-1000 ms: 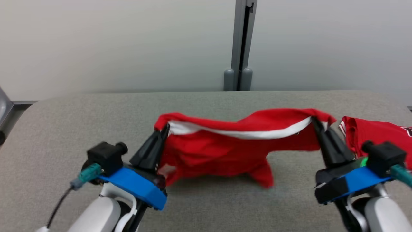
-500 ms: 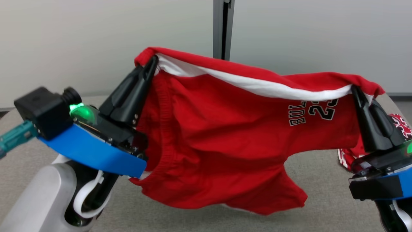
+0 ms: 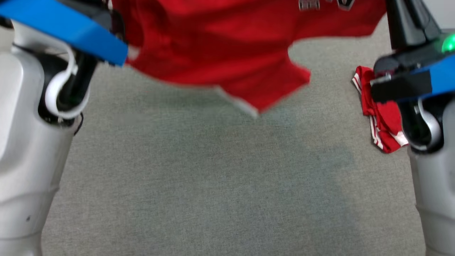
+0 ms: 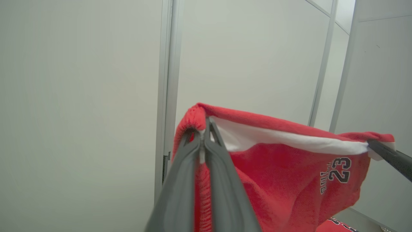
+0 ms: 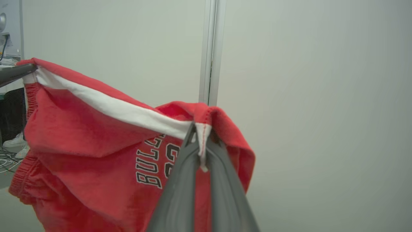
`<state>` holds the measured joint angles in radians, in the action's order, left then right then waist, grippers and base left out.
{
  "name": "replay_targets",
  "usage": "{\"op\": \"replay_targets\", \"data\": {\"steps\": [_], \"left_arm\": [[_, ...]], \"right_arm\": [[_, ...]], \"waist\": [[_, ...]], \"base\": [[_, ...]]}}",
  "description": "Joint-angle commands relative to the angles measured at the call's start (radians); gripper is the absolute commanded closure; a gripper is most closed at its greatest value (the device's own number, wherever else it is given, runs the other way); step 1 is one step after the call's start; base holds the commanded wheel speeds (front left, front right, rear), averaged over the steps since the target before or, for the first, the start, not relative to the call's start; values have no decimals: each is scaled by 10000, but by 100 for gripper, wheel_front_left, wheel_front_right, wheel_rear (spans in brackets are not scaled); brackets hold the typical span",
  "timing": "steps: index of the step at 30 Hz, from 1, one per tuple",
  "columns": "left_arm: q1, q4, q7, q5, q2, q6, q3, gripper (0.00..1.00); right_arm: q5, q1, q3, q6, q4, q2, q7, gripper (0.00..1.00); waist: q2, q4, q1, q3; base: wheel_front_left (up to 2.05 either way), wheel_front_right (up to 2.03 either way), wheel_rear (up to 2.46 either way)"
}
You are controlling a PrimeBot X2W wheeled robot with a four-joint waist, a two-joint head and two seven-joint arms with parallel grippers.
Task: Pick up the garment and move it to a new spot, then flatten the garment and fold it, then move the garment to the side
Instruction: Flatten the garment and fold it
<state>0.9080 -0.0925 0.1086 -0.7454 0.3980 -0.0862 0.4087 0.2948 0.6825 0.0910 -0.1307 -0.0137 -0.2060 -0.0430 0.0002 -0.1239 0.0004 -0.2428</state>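
Note:
The garment (image 3: 220, 46) is a pair of red shorts with a white stripe and black-and-white lettering, hanging in the air above the grey table (image 3: 213, 185). In the left wrist view my left gripper (image 4: 202, 130) is shut on one corner of the garment (image 4: 283, 174) at its top edge. My right gripper (image 5: 199, 135) is shut on the other corner of the garment (image 5: 83, 135). The cloth stretches between them and its lower hem dangles free. In the head view the right gripper's dark fingers (image 3: 408, 21) rise out of the top edge.
A second red garment with white stripes (image 3: 382, 117) lies folded on the table at the right, beside my right forearm (image 3: 433, 199). My left forearm (image 3: 25, 149) stands at the left. Pale wall panels with a grey post (image 5: 210, 48) rise behind.
Both grippers have lifted the garment from near the table to high in the air, keeping their grip. The head view has tilted down toward the table.

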Motion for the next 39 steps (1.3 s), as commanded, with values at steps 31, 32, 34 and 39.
{"op": "replay_targets", "data": {"steps": [31, 32, 34, 39], "left_arm": [[-5989, -458, -2652, -707, -548, 175, 1791, 100], [-6263, -171, -2650, -716, -513, 266, 1851, 100], [-6836, 380, -2623, -806, -449, 494, 1935, 100], [-8022, 1548, -2448, -891, -152, 1122, 2007, 100]], "right_arm": [[-76, -4708, 197, -2, 3134, 1091, 2597, 100], [-102, -5050, 100, -2, 2823, 1133, 2479, 100], [-177, -5733, -47, -2, 2186, 1222, 2204, 100], [-524, -7314, -511, -2, 484, 1382, 1424, 100]], "waist": [[-2, 482, -4, 988], [-2, 483, -4, 1119], [-2, 464, -4, 1366], [-2, 412, -4, 1750]], "base": [[0, 0, 0], [0, 0, 0], [0, 0, 0], [0, 0, 0]]}}
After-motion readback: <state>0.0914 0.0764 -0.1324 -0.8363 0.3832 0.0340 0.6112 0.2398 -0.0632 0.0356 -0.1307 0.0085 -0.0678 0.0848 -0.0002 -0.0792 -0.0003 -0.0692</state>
